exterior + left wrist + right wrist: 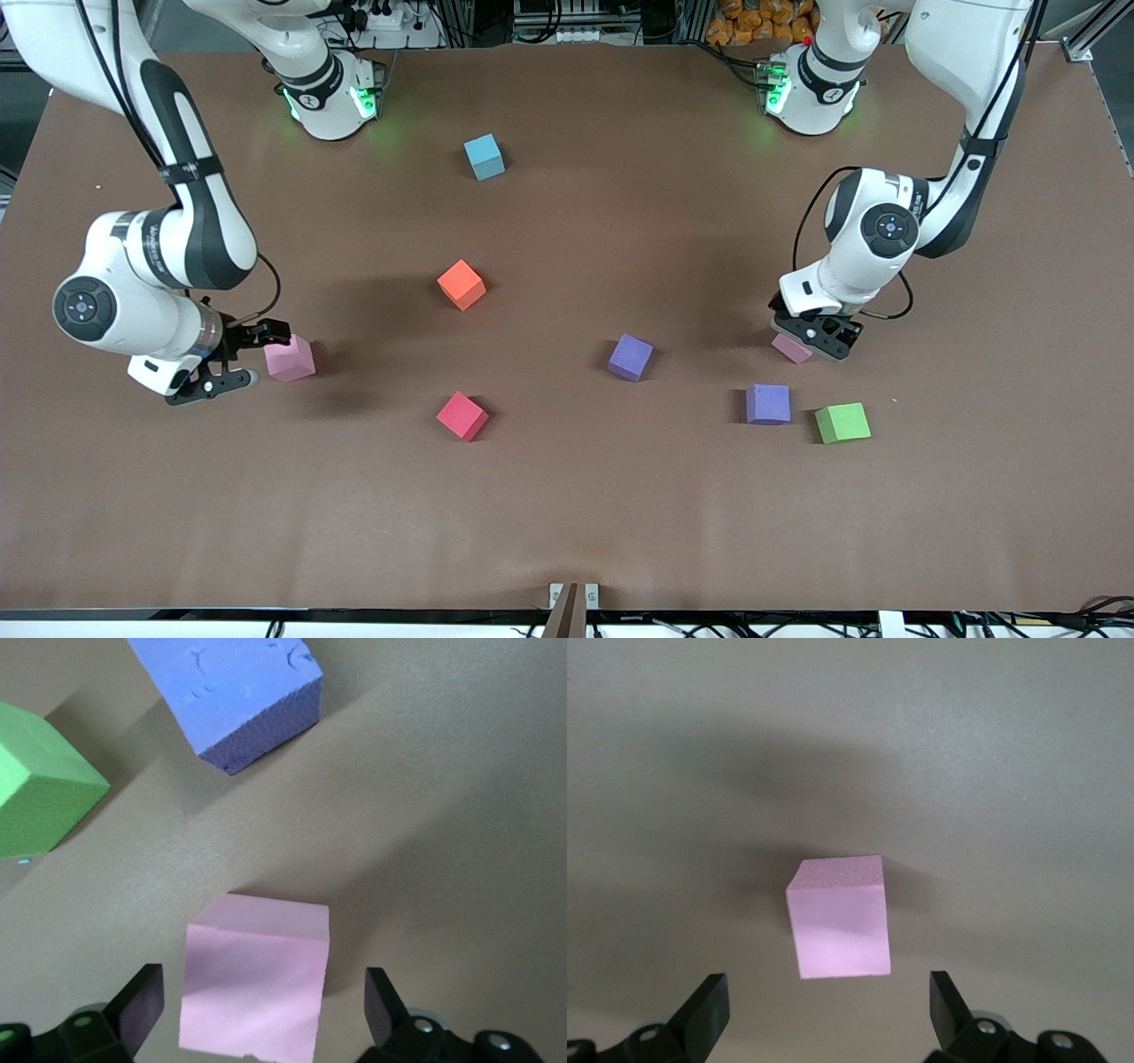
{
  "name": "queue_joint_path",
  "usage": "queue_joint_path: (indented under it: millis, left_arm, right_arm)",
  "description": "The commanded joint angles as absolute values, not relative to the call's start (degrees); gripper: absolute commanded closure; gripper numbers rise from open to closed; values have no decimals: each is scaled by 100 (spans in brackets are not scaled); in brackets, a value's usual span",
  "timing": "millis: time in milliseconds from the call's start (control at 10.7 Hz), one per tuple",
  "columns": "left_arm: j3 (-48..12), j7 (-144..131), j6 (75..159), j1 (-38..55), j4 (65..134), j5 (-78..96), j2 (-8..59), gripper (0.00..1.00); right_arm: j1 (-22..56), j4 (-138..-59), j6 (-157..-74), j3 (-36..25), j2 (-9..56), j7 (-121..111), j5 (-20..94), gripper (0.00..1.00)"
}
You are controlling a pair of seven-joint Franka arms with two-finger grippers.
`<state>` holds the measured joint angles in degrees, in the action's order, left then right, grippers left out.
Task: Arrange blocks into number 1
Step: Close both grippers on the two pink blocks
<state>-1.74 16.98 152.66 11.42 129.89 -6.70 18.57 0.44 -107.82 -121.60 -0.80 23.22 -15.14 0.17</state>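
Above pink blocks point(255, 979) point(839, 917), both grippers' point(261, 1001) point(828, 1001) fingers stand open.

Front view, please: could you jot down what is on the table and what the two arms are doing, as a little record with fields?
Table: brown table
Pink cubes: one by the right tool; one under the left tool
Purple cubes: two
Orange cube
Other cubes: blue, red, green
Tools: both open, nothing held
Number 1: not yet begun
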Motion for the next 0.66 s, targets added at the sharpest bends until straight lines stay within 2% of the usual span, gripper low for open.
queue_joint_path:
  millis: [0, 188, 281, 375, 469, 562]
  left_arm:
    - [-132, 1854, 15503, 1125, 12955, -773, 2038, 0]
    - [-123, 1854, 15574, 1125, 12946, -765, 2127, 0]
    - [-123, 1854, 15574, 1134, 12946, -765, 2127, 32]
    - [-132, 1741, 15574, 1151, 12972, -730, 2118, 91]
    - [-141, 1592, 15574, 1230, 13034, -669, 2075, 100]
    - [-158, 1138, 15566, 1396, 13191, -651, 1900, 100]
  right_arm:
    - [0, -10784, -12400, -70, 2548, -1556, 158, 0]
    - [9, -10784, -12541, -123, 2671, -1556, 158, 0]
    - [17, -10784, -12594, -123, 2733, -1556, 158, 0]
    - [26, -10784, -12673, -140, 2777, -1556, 158, 0]
    - [44, -10784, -12743, -167, 2838, -1556, 158, 0]
    - [61, -10784, -12849, -167, 2900, -1556, 150, 0]
